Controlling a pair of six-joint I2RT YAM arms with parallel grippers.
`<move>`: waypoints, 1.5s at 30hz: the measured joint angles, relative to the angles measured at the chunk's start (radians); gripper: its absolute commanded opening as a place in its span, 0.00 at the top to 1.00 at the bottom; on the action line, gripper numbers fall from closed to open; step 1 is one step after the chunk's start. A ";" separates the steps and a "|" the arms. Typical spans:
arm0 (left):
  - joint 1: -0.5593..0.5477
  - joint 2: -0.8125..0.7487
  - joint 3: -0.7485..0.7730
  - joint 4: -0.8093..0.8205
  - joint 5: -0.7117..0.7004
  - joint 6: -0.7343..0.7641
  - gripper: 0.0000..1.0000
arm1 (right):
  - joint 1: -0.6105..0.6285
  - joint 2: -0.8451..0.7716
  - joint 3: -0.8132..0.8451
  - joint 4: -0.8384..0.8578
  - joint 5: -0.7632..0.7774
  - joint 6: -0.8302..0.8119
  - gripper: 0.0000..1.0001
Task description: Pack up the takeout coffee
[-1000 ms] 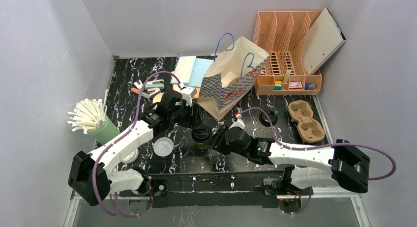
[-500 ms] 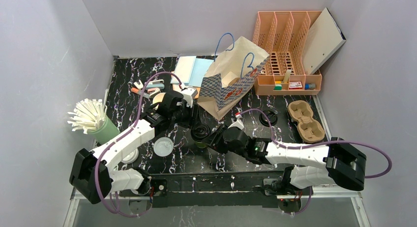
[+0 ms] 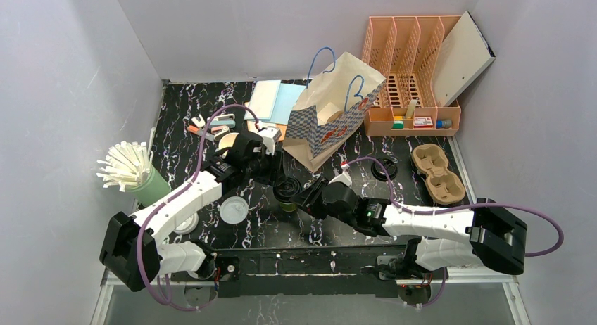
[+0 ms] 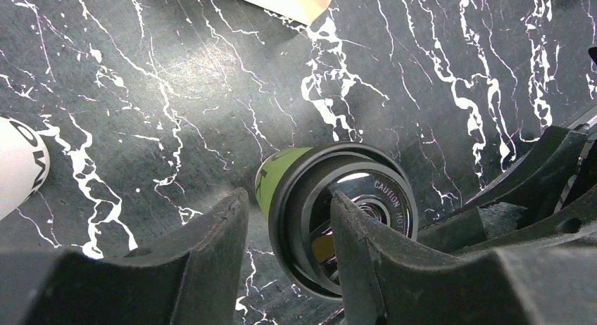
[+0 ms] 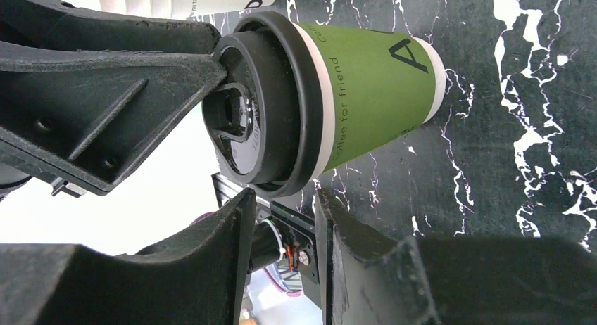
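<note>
Black marbled table (image 3: 172,138), pale walls. Item: takeout coffee (image 3: 287,193), green cup, black lid (image 5: 253,107) fitted, upright at table centre, just in front of the paper bag (image 3: 331,121) and outside it. Left gripper (image 4: 287,197): jaws partly apart, straddling the lid's rim, one finger over the lid top; grip not determinable. Right gripper (image 5: 283,195): jaws partly apart at the rim from the other side; contact likewise unclear. Status, by judgement: lidding done or nearly so; lifting and bagging outstanding.
</note>
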 measured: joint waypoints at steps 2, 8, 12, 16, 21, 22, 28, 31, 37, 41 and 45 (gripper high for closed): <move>0.000 -0.002 -0.003 0.002 -0.003 -0.009 0.57 | -0.001 0.001 0.000 0.005 0.000 0.003 0.56; 0.000 -0.013 -0.012 0.004 -0.015 -0.037 0.57 | -0.014 0.023 0.000 0.009 -0.013 0.022 0.61; 0.001 -0.024 -0.024 0.006 -0.018 -0.050 0.58 | -0.021 0.024 0.000 0.014 -0.021 0.032 0.63; 0.001 -0.027 -0.031 0.013 -0.018 -0.056 0.58 | -0.023 0.029 0.000 0.014 -0.027 0.049 0.63; 0.002 -0.038 -0.045 0.029 -0.018 -0.063 0.59 | -0.026 0.037 0.000 0.018 -0.040 0.079 0.67; 0.003 -0.039 -0.046 0.029 -0.018 -0.064 0.59 | -0.026 0.038 0.000 0.020 -0.041 0.084 0.69; 0.005 -0.045 -0.058 0.043 -0.018 -0.074 0.59 | -0.027 0.048 0.000 0.036 -0.045 0.120 0.75; 0.006 -0.045 -0.063 0.052 -0.018 -0.078 0.59 | -0.031 0.056 0.000 0.048 -0.045 0.130 0.76; 0.006 -0.054 -0.079 0.074 -0.021 -0.087 0.59 | -0.034 0.067 0.000 0.061 -0.043 0.140 0.83; 0.007 -0.064 -0.093 0.090 -0.024 -0.093 0.60 | -0.035 0.075 0.000 0.071 -0.040 0.152 0.84; 0.009 -0.074 -0.108 0.108 -0.026 -0.103 0.60 | -0.035 0.083 -0.002 0.083 -0.037 0.158 0.84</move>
